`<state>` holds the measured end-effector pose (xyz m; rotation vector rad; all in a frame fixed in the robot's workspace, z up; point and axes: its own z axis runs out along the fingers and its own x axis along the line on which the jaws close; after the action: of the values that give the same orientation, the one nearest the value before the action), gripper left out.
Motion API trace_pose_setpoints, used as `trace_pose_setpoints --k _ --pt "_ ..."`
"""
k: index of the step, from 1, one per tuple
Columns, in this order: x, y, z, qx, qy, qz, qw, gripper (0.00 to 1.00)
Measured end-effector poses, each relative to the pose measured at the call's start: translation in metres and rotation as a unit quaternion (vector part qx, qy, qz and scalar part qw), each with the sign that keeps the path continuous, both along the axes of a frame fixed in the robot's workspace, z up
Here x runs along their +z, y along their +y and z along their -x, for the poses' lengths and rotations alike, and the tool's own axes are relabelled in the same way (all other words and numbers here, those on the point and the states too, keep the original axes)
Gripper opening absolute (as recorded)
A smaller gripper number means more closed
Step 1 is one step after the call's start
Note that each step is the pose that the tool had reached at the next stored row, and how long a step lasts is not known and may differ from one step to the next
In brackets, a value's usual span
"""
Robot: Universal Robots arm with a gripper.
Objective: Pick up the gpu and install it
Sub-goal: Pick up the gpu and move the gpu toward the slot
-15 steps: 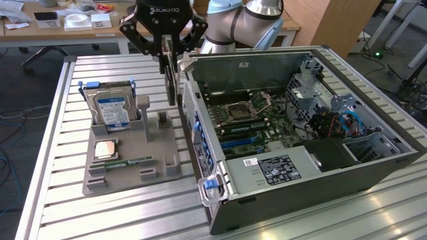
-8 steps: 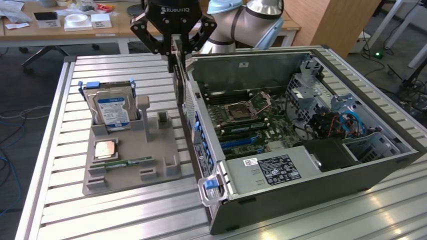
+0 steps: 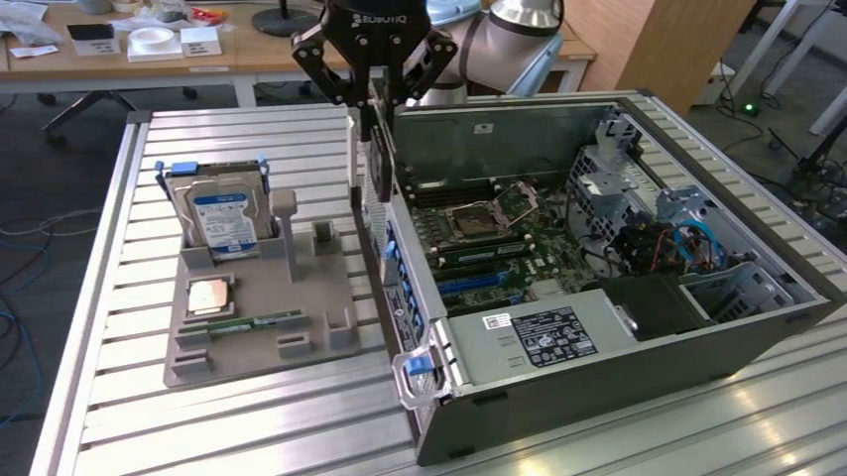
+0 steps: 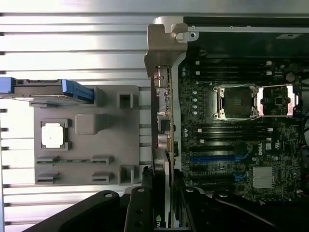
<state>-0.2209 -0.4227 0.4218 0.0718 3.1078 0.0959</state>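
Computer case (image 3: pixel 569 382), side open, circuit board exposed. Grey tray (image 3: pixel 252 342) beside it, holding a hard drive (image 3: pixel 222 220). Graphics card (image 3: pixel 381 159): thin, black, silver bracket at one end, hanging upright above the case wall nearest the tray. Gripper (image 3: pixel 376 99) clamped on its top edge.

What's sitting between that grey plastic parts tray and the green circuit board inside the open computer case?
The wrist view shows the thin black gpu card with its silver bracket, edge-on, clamped in the gripper, between grey tray and green board.
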Motion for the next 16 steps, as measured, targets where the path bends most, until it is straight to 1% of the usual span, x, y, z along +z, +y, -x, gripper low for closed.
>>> trace_pose_setpoints --k 16 --pt "0.0000 0.0018 -0.047 0.000 0.0000 -0.0014 1.0000 0.27"
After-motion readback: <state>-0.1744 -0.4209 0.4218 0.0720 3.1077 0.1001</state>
